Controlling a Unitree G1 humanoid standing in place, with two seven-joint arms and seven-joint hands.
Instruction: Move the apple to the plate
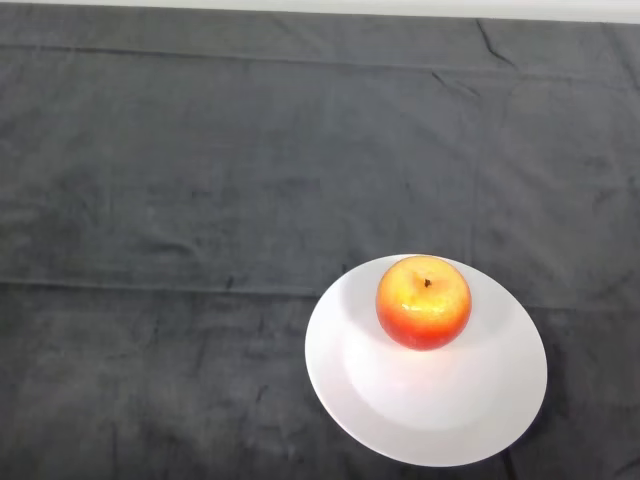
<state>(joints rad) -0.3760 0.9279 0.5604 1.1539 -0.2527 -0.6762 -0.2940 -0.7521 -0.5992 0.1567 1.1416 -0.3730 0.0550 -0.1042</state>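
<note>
Apple sits stem-up on far part of white plate, near right on counter; looks rigid, smooth, likely rolls; grip its sides; hand unseen, state unknown.

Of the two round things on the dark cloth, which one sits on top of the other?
The apple sits on top: red and yellow, stem up, resting on the flat white plate beneath it.

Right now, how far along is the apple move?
Done: the apple sits upright on the white plate, toward its far side, stem dimple up. In hand: nothing; no part of the robot shows in the head view. Left: apparently nothing, since the apple rests fully on the plate, on the dark cloth.
</note>
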